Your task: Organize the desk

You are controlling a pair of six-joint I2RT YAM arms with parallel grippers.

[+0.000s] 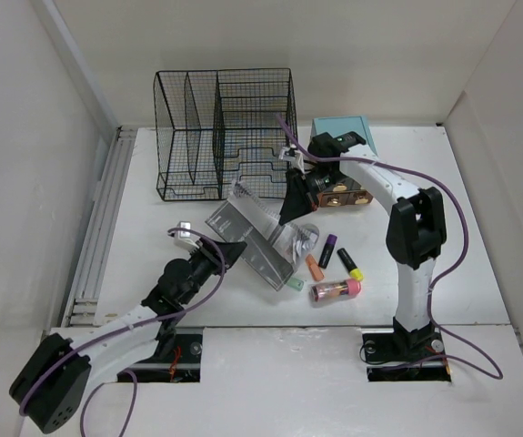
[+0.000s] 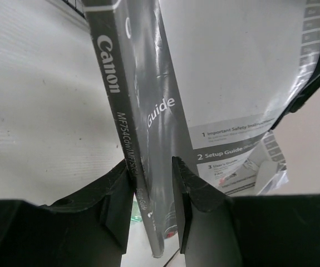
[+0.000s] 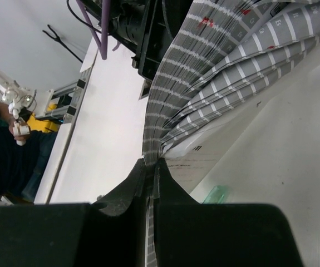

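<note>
A grey Canon setup manual [image 1: 254, 244] stands slanted off the white desk [image 1: 143, 273] in the middle, held by my right arm only. My left gripper [image 1: 232, 255] is part open around its lower spine end; in the left wrist view the spine [image 2: 115, 89] runs up from between the jaws [image 2: 150, 167]. Higher up, by the drawer box, my right gripper [image 1: 290, 211] is shut on the edge of the fanned pages [image 3: 204, 67], which sit pinched at the fingertips [image 3: 151, 164].
A black wire-mesh file rack [image 1: 225, 137] stands at the back left. A teal-topped drawer box [image 1: 343, 126] sits behind the right arm. Loose highlighters [image 1: 327, 250], a pink-capped tube [image 1: 336, 290], a green piece [image 1: 296, 283] and a clear plastic bag [image 1: 303, 238] lie front right of the manual.
</note>
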